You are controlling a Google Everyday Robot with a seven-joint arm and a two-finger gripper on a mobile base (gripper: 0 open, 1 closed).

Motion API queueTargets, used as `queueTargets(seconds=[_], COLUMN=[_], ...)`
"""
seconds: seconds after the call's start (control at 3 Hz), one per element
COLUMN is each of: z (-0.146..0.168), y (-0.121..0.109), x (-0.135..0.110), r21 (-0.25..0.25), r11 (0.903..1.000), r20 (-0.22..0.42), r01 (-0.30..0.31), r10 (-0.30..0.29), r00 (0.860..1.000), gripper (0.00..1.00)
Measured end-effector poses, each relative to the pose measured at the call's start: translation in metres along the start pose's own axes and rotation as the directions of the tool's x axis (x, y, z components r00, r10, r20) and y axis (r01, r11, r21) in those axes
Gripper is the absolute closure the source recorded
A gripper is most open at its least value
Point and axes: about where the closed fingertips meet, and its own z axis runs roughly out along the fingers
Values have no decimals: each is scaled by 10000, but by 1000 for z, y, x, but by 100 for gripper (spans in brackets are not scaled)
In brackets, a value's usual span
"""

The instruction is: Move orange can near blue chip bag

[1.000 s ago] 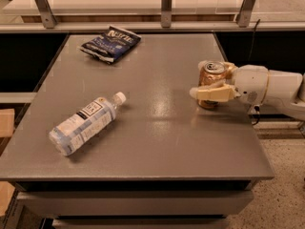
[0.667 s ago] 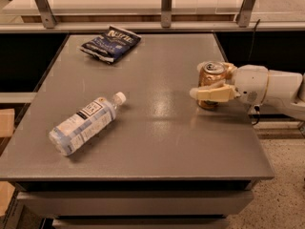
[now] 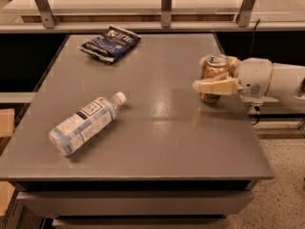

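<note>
The orange can is upright near the right edge of the grey table. My gripper reaches in from the right. One cream finger lies across the can's front and the other sits behind it, so it is shut on the can, which is just lifted off the table. The blue chip bag lies flat at the table's far left, well away from the can.
A clear plastic water bottle lies on its side at the front left of the table. A rail with metal posts runs along the back edge. The table's right edge is just under my arm.
</note>
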Motion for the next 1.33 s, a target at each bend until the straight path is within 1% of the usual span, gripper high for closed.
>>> queueTargets(seconds=[0.67, 1.0, 1.33], z=[-8, -11, -9], y=[-13, -21, -26], x=[-19, -47, -67], r21=[182, 119, 19], r11=[9995, 9984, 9980], r20=[244, 316, 313], r01=[271, 546, 633], r10=[-275, -550, -633], r00=[9993, 9980, 9975], gripper=[100, 100, 100])
